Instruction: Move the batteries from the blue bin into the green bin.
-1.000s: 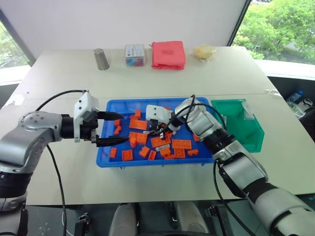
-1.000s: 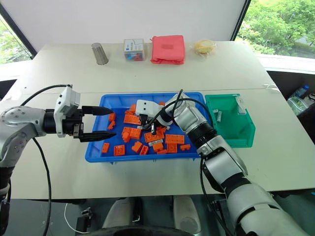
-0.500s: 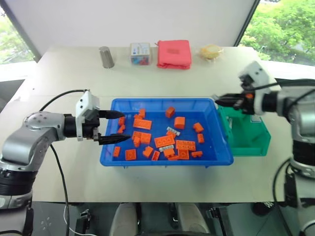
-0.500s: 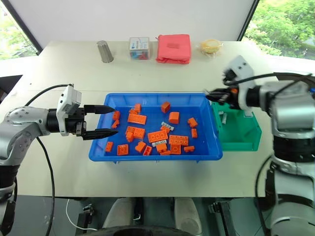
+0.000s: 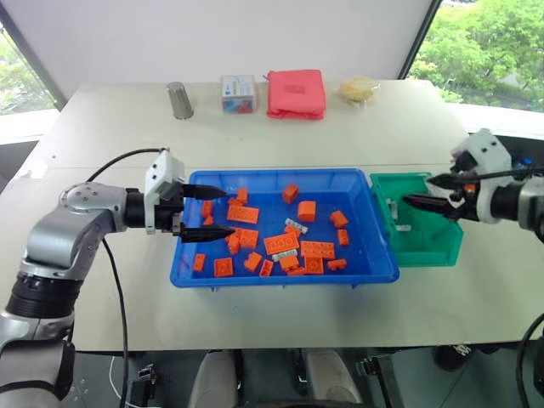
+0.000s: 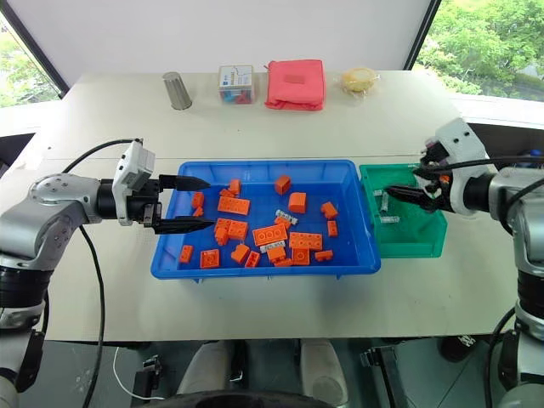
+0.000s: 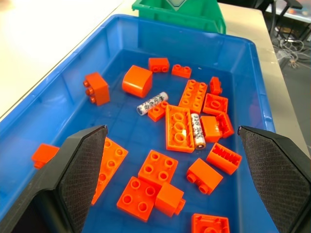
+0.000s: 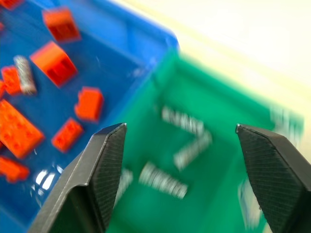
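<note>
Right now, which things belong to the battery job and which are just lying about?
Job: batteries, blue bin, green bin, left gripper, right gripper.
Lying about: orange bricks, metal cup, red cloth, small box, yellow coil.

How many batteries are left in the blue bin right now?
2. One battery lies on the blue bin floor near a rounded orange block; the other battery lies alongside a long orange brick. Bricks may hide more.
</note>
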